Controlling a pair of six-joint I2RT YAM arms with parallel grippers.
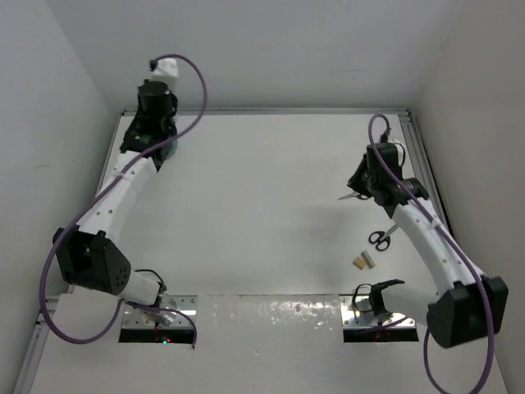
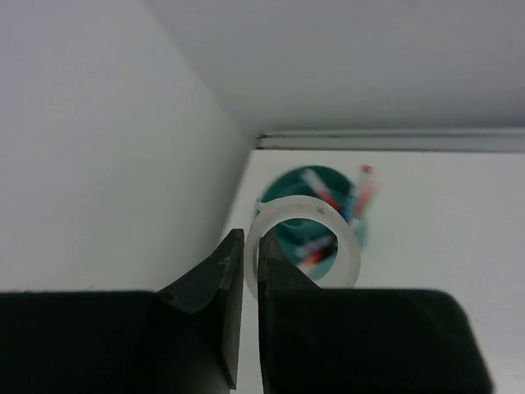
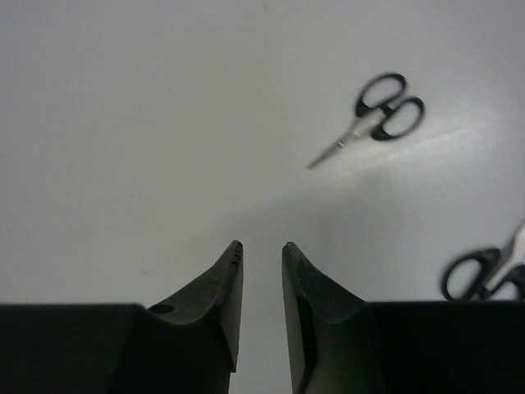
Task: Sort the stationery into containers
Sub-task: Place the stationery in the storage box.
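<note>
Thin, translucent white tape ring [image 2: 299, 207]

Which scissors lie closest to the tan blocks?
The pair lying in the open just beyond the tan blocks; the other pair is farther off, partly hidden by the right gripper.

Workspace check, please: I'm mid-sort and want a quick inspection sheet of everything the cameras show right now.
Surface: white table, matte, no spills seen.
Job's things: white tape ring in the left claw; teal pot in the far left corner, with red pens in it; scissors and a second pair lying loose; tan blocks near the right arm.
Clutter: nothing seen.
Claws: left claw shut on the ring's wall; right claw open, empty, above bare table.
Cables: purple cables loop along both arms, off the table.
Surroundings: plain white walls on three sides.
</note>
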